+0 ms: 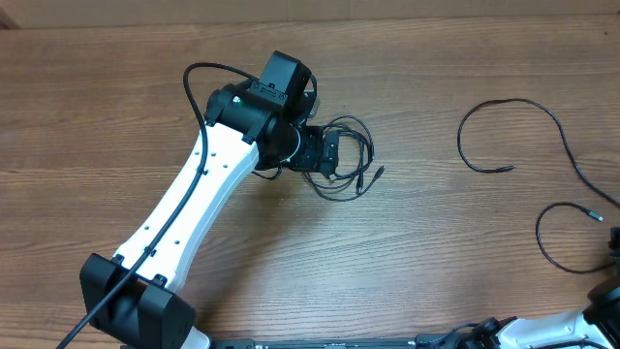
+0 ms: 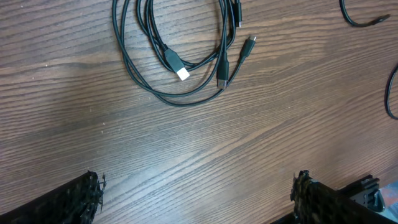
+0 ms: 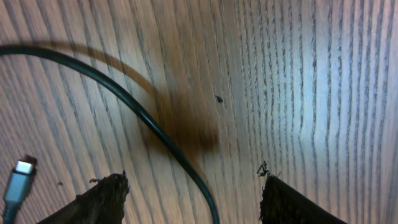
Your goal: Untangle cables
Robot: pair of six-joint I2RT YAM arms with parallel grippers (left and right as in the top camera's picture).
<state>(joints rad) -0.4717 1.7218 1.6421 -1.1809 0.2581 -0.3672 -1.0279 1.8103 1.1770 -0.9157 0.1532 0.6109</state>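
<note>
Black and rough-edged, the fingers [image 2: 78, 198] of the left gripper [image 2: 196, 205] stand spread wide over the bare wooden worktop [image 2: 186, 149], holding nothing. Ahead of them and well clear of the tips lies the tangle of cables [image 2: 177, 59]. It is several thin black loops crossing one another, with a white-tipped plug [image 2: 181, 73] inside the loops and a dark plug [image 2: 222, 79] just beside it.

The right gripper [image 3: 193, 202] hangs low over the wood with its jaws apart as well. A single cable [image 3: 140, 115] runs down between its two fingers [image 3: 102, 198], touching neither. A silver-tipped plug [image 3: 17, 177] lies on the wood just outside one finger.

From overhead, two loose cables lie well apart from the tangle, on the right gripper's side. One is a long curved cord [image 1: 528, 111] and the other is a second loop [image 1: 557, 233] near the worktop's edge. I cannot tell which of them passes between the right fingers.
</note>
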